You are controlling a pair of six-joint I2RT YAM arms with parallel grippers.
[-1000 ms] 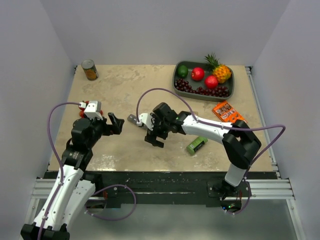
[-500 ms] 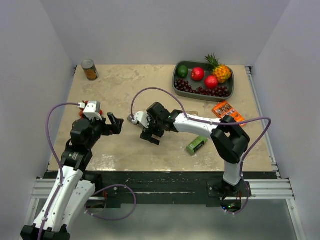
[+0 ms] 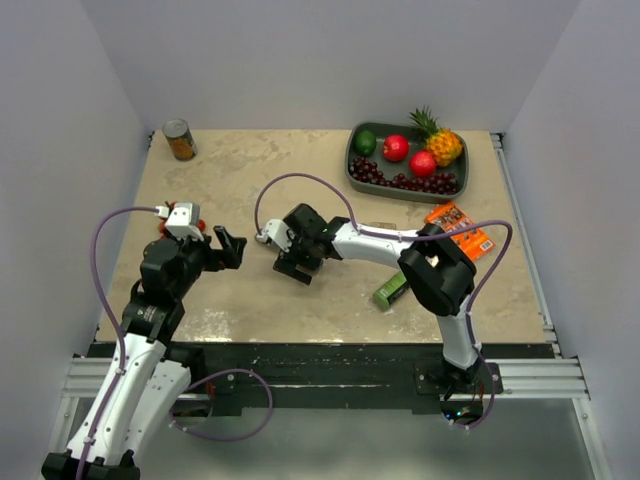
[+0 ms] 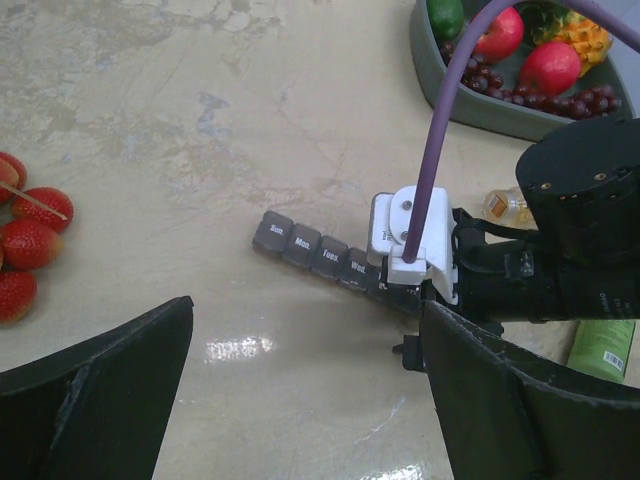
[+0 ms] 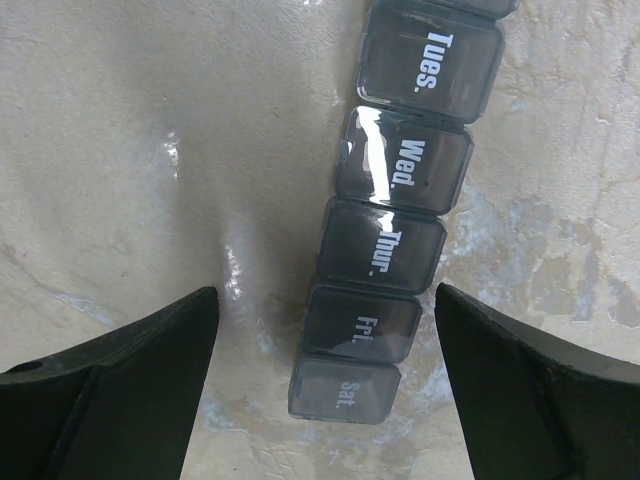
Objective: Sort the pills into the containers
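Right gripper [image 5: 322, 292] jaws spread over containers [image 5: 385, 250], lids seemingly shut; left gripper [image 4: 305, 305] jaws spread

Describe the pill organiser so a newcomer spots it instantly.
On the beige marbled tabletop, look at the centre, between the red strawberries and the green cylinder. There lies a long grey plastic strip of square lidded compartments, the only item printed with weekday abbreviations.

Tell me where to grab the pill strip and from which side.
Pinch the strip across its narrow width, coming straight down from above. It lies flat on the table, long and thin, so only its two long sides offer parallel faces. The Fri. end, which sits between the right gripper's open fingers, is probably the handiest spot.
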